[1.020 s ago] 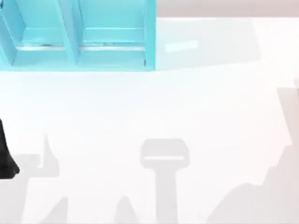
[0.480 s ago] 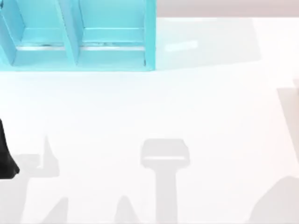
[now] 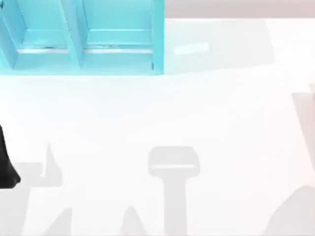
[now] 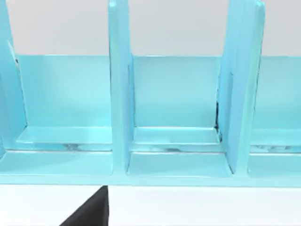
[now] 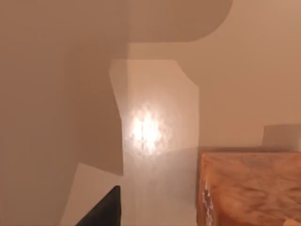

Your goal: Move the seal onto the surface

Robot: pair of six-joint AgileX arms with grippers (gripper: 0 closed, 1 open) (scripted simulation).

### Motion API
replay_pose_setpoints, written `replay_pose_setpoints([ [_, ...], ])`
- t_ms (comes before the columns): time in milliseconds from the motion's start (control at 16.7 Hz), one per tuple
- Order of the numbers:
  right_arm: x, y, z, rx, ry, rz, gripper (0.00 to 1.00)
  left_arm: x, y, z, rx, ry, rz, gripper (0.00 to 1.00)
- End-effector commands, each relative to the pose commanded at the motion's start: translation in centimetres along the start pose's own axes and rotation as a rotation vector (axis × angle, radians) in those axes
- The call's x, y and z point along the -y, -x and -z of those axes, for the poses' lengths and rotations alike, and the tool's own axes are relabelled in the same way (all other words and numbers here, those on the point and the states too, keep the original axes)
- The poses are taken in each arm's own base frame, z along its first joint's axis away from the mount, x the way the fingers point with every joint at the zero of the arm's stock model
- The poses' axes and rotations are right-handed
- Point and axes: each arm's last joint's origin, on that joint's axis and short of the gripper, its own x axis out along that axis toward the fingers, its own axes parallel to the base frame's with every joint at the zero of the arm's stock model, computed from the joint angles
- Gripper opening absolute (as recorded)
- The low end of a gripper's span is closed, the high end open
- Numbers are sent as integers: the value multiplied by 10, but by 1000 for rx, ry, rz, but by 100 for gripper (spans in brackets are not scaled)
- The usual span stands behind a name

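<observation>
The surface is the broad white tabletop (image 3: 162, 113), bare apart from shadows. A black part of my left arm (image 3: 7, 167) shows at the top view's left edge, over the table's front left. The left wrist view faces the turquoise shelf (image 4: 169, 117), with a black part of my left gripper (image 4: 89, 213) at its lower edge. In the right wrist view a black part of my right gripper (image 5: 101, 209) hangs over a tan floor. Beside it is an orange-amber marbled block (image 5: 249, 188). I cannot tell whether that block is the seal.
The turquoise shelf unit (image 3: 83, 39) with upright dividers stands at the table's back left. Its compartments look empty in the left wrist view. Grey arm shadows lie along the table's front and right side.
The large shadow at the table's front right has shrunk and drawn back toward the right corner. The black part of the left arm has stayed put.
</observation>
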Motion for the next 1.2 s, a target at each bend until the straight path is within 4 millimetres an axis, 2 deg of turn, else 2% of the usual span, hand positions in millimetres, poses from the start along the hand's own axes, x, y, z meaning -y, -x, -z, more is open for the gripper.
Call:
replay_pose_setpoints([
  [600,0,0,0,0,0,0,2,0,0,0,0,0,0,100],
  [1200,0,1,0,2,-2,2,0,0,0,0,0,0,0,100],
])
